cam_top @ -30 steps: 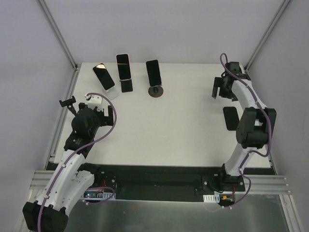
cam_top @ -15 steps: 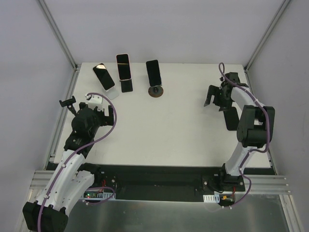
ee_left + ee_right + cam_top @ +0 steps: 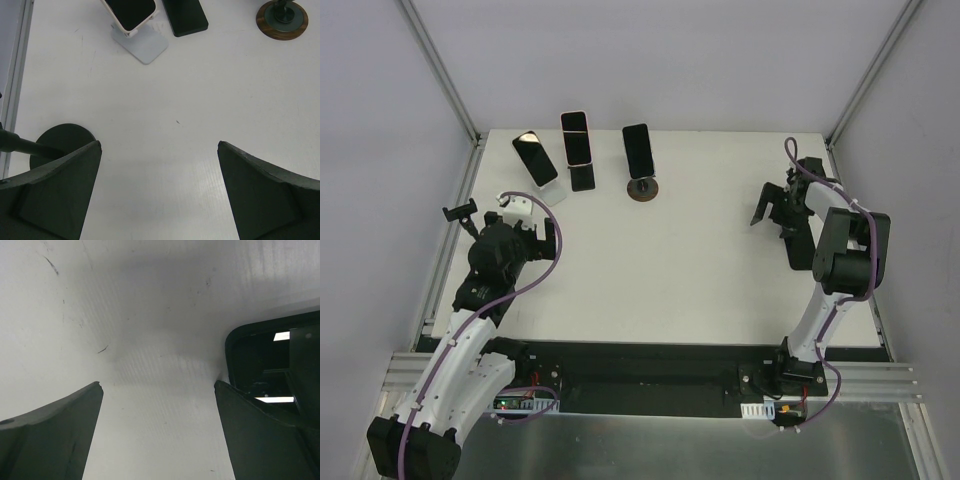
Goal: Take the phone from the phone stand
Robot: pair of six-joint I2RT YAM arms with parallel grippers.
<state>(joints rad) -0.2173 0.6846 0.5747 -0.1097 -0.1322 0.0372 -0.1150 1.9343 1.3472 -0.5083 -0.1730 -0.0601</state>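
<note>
One phone point(image 3: 798, 246) lies flat on the table point(image 3: 670, 260) at about 3 o'clock, dark screen up, its far end and outer edge covered by my right arm. My right claw point(image 3: 772, 215) hangs just off that phone's 10 o'clock corner. Its jaws are spread wide with only bare table between them. In my right wrist view the phone's rounded corner sits right against my right-hand finger point(image 3: 260, 440); I cannot tell whether they touch.

Across the table, at about 11 o'clock, three more phones stand in a row, all with dark screens. The left phone point(image 3: 534, 158) leans on a white stand point(image 3: 550, 190). The middle phone point(image 3: 575, 137) rises upright from a black stand point(image 3: 582, 178). The third phone point(image 3: 637, 148) is held up on a stand with a round brown base point(image 3: 644, 190).

My left claw point(image 3: 520, 222) waits at 9 o'clock, jaws fully apart and gripping nothing, pointed toward that row. Just off its 9 o'clock side is a dark stand with a round base point(image 3: 60, 142), which my left-hand finger partly overlaps in the left wrist view.
</note>
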